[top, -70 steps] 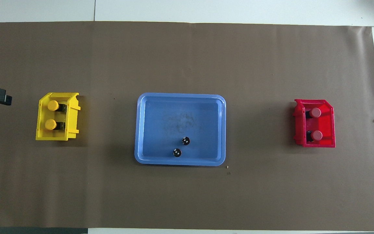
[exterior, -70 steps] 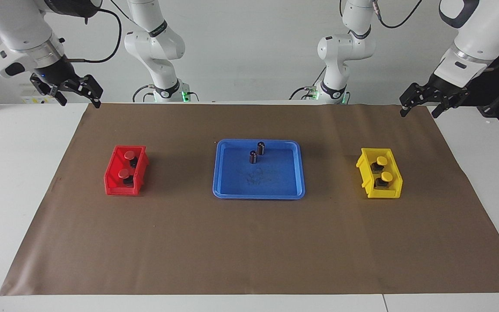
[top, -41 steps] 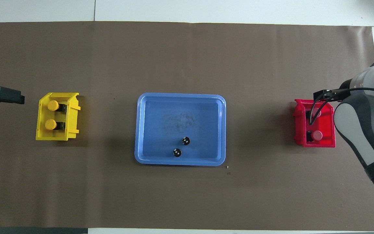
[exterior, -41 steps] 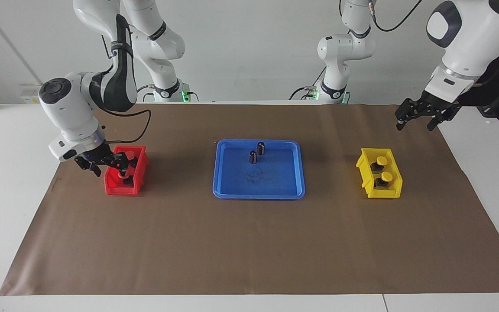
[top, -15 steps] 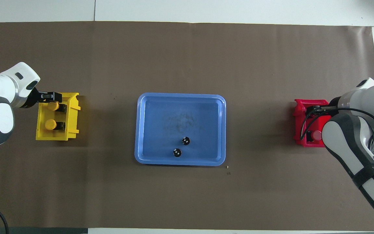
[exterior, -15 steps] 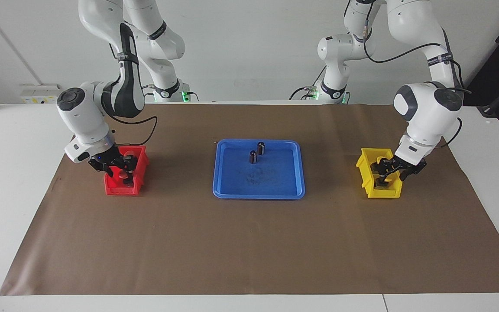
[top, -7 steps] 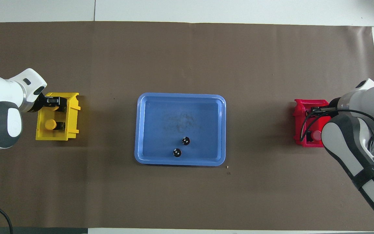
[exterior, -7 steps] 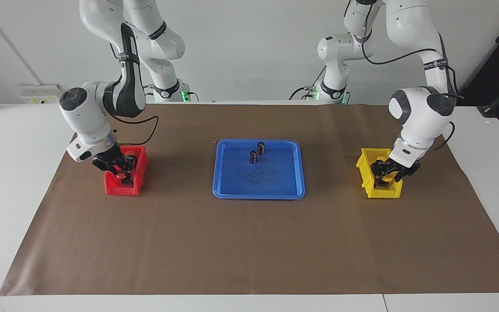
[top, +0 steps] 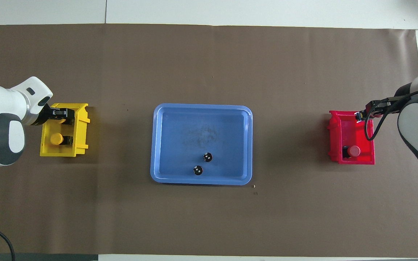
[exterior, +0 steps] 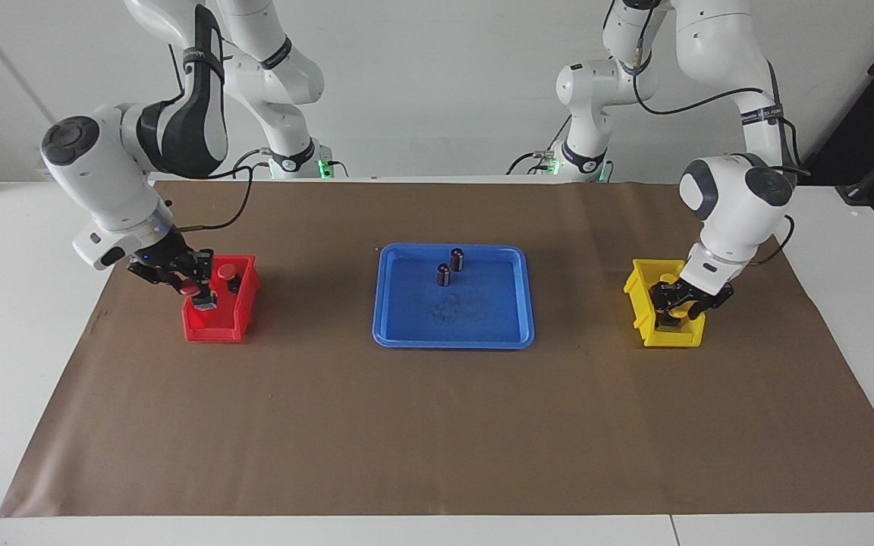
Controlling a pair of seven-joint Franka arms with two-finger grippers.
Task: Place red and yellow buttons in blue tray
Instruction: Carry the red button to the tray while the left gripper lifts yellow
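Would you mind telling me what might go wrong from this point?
The right tool holds a red button low over the red bin's wall; it may clip it. The left tool sits inside the narrow yellow bin and might drag it. Two dark cylinders standing in the blue tray could be toppled.

The right gripper (exterior: pixel 193 289) hangs raised, fingers clamped on a red button (exterior: pixel 191 290), while the left gripper (exterior: pixel 674 301) points down, fingers closing around a yellow button (exterior: pixel 677 306).
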